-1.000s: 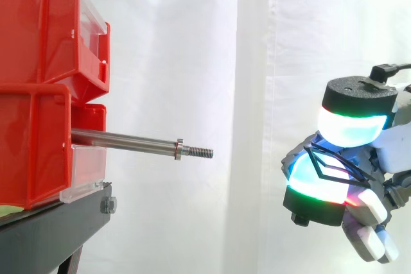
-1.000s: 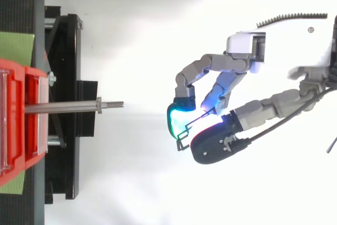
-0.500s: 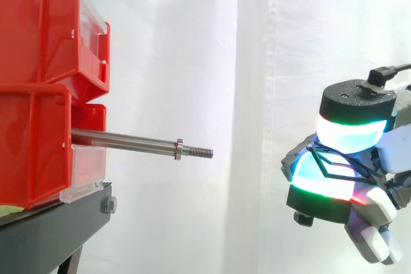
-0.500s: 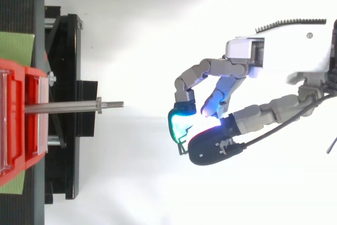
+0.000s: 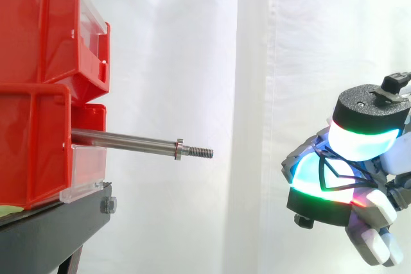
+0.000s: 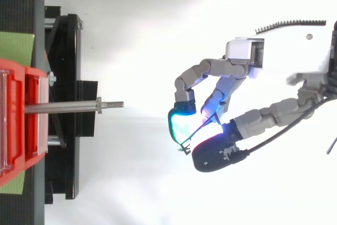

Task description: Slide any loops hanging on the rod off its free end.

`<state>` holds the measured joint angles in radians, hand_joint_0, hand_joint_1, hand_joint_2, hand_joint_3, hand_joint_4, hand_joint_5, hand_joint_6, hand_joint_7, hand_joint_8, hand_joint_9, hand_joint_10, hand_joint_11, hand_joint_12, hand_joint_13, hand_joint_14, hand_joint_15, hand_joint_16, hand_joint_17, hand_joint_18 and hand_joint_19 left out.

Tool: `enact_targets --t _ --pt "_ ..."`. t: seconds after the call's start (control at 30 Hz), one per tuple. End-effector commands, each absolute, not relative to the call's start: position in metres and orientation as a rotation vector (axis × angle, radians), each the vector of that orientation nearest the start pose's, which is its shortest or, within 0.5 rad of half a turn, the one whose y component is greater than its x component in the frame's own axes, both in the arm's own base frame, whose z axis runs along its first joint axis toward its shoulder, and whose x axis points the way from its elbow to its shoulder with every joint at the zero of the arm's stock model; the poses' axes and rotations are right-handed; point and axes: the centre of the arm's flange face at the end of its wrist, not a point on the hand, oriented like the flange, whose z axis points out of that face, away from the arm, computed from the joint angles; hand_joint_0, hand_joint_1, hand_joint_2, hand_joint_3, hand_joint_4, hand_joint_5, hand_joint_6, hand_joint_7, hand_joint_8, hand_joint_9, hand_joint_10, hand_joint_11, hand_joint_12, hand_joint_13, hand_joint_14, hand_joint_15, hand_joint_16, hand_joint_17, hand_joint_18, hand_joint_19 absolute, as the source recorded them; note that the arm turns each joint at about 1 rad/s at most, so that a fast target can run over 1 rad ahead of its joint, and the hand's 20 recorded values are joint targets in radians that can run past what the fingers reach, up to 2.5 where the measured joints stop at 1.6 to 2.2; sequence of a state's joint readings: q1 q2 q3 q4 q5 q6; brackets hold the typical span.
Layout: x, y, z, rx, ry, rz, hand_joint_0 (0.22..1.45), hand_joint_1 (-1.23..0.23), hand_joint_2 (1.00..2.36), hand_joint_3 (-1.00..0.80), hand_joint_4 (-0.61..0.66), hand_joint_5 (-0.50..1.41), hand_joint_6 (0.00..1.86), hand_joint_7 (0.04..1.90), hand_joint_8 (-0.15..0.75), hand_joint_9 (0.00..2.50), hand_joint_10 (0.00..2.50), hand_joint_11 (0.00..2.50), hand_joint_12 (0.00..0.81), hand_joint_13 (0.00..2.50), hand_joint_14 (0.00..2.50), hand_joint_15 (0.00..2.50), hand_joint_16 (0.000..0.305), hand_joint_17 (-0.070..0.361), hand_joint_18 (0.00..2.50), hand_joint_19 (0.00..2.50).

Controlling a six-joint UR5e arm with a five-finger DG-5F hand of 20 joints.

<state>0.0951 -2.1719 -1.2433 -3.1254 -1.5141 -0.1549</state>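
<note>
At the lower right of the side view, the hand (image 6: 237, 69) curls its glowing fingertips (image 5: 321, 181) together on a thin black wire loop (image 6: 184, 142). The pinch looks meant to keep the light wire from dropping. The loop is well apart from the rod (image 5: 128, 139), so that part of the task looks done.

Toward the middle left, the rod is bare, its threaded free end (image 5: 200, 153) pointing at the hand. It juts from the red bins (image 5: 38, 88) on the black stand (image 5: 58, 222). Behind everything hangs the white curtain (image 5: 192, 43).
</note>
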Motion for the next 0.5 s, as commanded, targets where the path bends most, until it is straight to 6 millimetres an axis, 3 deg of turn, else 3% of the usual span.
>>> enact_targets --t 0.0,0.27,0.47 --pt "0.6989 -0.0718 0.2849 1.228 1.515 0.991 0.59 -0.70 1.02 -0.27 0.25 -0.17 0.87 1.26 0.318 0.92 0.02 0.52 0.391 0.93 0.02 0.52 0.068 0.154 0.82 0.71" --pt "0.6985 -0.0719 0.2846 1.230 1.517 0.989 0.57 -0.61 1.02 -0.30 0.24 -0.16 0.86 1.24 0.321 0.94 0.02 0.51 0.395 0.94 0.02 0.52 0.069 0.155 0.82 0.72" --pt "0.6981 -0.0719 0.2849 1.233 1.521 0.986 0.57 -0.66 1.03 -0.14 0.24 -0.16 0.86 1.31 0.328 0.94 0.02 0.51 0.402 0.95 0.02 0.52 0.069 0.156 0.82 0.71"
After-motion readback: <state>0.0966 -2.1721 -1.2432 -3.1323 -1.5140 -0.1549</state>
